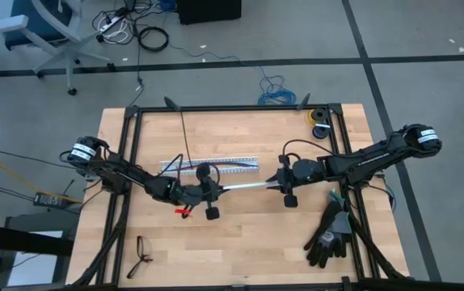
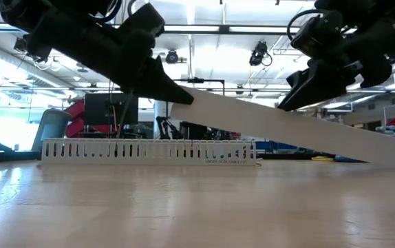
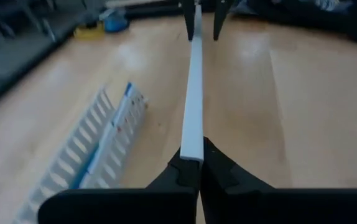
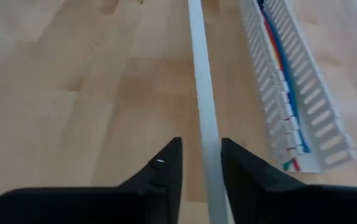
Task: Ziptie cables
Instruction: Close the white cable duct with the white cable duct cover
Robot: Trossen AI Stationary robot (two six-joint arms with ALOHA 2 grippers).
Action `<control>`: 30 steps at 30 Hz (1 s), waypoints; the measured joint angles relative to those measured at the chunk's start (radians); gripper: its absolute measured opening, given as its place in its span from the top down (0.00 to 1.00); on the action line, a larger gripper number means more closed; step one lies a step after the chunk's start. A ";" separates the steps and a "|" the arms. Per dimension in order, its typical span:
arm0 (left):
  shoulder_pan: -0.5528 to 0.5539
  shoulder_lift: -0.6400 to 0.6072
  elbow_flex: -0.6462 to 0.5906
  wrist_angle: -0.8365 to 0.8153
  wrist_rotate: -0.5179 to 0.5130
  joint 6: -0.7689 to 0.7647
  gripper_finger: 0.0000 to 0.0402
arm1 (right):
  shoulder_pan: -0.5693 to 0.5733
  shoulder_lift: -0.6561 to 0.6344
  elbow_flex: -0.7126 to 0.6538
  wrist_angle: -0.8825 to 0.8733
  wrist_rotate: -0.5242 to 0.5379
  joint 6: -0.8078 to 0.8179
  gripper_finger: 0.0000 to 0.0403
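Note:
The cables (image 4: 277, 59), thin coloured wires, lie inside a white slotted duct (image 1: 210, 166) on the table. A thin dark strip (image 1: 185, 137) rises from the duct near its left end; I cannot tell whether it is the ziptie. A long flat white strip (image 2: 287, 127) spans the gap between both arms, above the table. My left gripper (image 3: 192, 155) is shut on one end of it. My right gripper (image 4: 201, 146) stands open around the other end, one finger on each side of the strip (image 4: 200, 62). My left gripper pinches the white strip's end (image 3: 191, 146) between its two fingers. The fingers come from the table's left, slanting slightly down, and lie along the strip. The strip is lifted clear of the table and slopes down toward my right gripper. My right gripper has the strip running between its parted fingers, close to one finger (image 4: 241, 165); I cannot tell whether it touches.
A pair of black gloves (image 1: 329, 234) lies at the near right. Spectacles (image 1: 141, 255) lie at the near left and a small red thing (image 1: 185, 212) sits beside my left gripper. A yellow roll (image 1: 319, 117) sits at the far right corner. A black frame (image 1: 232, 107) rims the table.

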 joint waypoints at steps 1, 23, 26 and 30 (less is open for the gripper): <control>0.000 0.000 0.000 -0.010 0.006 -0.038 0.99 | 0.000 0.000 0.000 0.000 0.011 -0.014 0.73; 0.048 -0.001 -0.048 -0.252 0.364 -0.830 1.00 | 0.001 0.000 0.000 -0.173 0.044 -0.063 0.59; 0.067 -0.002 -0.082 -0.222 0.353 -0.904 1.00 | 0.003 0.000 0.000 -0.177 0.044 -0.038 0.59; 0.085 -0.003 -0.135 -0.128 0.373 -0.975 0.99 | 0.008 0.000 0.000 -0.177 0.043 -0.035 0.59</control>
